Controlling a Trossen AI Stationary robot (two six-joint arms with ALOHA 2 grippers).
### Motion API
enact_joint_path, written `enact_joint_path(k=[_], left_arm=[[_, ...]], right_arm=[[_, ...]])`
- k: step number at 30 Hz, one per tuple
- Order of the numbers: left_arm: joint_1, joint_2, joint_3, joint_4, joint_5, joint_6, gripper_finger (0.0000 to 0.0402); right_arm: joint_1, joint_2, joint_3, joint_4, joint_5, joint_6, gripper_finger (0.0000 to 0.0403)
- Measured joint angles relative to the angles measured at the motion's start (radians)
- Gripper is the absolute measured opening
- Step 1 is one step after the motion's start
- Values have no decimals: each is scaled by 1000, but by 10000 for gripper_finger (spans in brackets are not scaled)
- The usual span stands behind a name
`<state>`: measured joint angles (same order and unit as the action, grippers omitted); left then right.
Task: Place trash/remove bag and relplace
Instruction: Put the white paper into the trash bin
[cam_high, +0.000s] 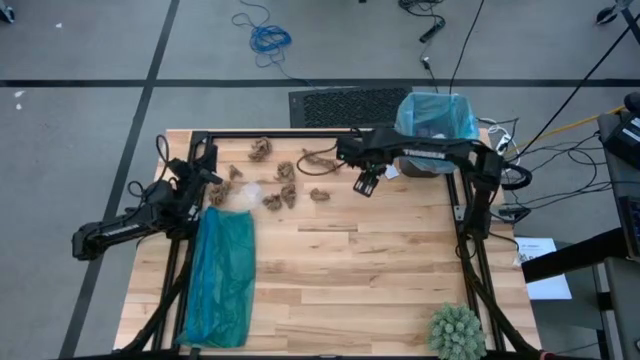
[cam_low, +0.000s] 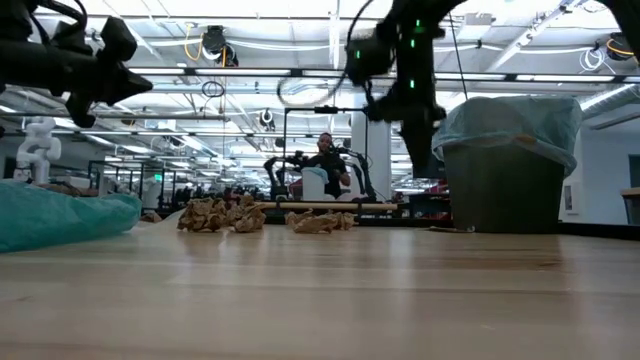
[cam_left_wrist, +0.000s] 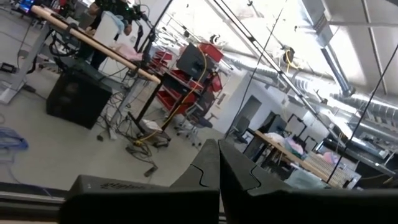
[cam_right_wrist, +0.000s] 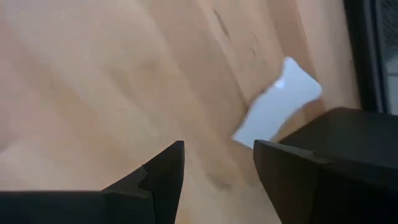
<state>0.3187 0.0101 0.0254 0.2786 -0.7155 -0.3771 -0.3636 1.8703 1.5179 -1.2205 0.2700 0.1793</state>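
Note:
Several crumpled brown scraps of trash (cam_high: 287, 183) and a white wad (cam_high: 243, 192) lie on the far left half of the wooden table (cam_high: 380, 280); the low view shows the scraps (cam_low: 215, 215) too. The pale blue bag (cam_high: 437, 118) lines the dark bin (cam_low: 505, 190) at the far right, its rim folded over the bin's edge. My right gripper (cam_high: 365, 184) hangs open above bare wood between the scraps and the bin, fingers pointing down (cam_right_wrist: 217, 152), with nothing between them. My left gripper (cam_left_wrist: 219, 146) is shut and empty, raised at the table's left edge (cam_high: 213, 182).
A teal-green plastic bag (cam_high: 222, 275) lies flat along the left side. A spiky green ball (cam_high: 457, 330) sits at the near right corner. A flat white slip (cam_right_wrist: 277, 109) lies on the wood by the bin. A person sits at a desk (cam_low: 325, 160) beyond the table.

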Motion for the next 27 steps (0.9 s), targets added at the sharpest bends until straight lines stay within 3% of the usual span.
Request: enact_joint_path(k=[13,23,27], left_arm=[[0,0,0,-35,2,0,0],[0,0,0,-34,4,-1,0],[0,0,0,-35,4,0,0]], right_arm=[[-66,94,-136,205,97,-22,187],[-157,115,-229,305,75,-22,187],[-190,111,-267,348,30,-18,169]])
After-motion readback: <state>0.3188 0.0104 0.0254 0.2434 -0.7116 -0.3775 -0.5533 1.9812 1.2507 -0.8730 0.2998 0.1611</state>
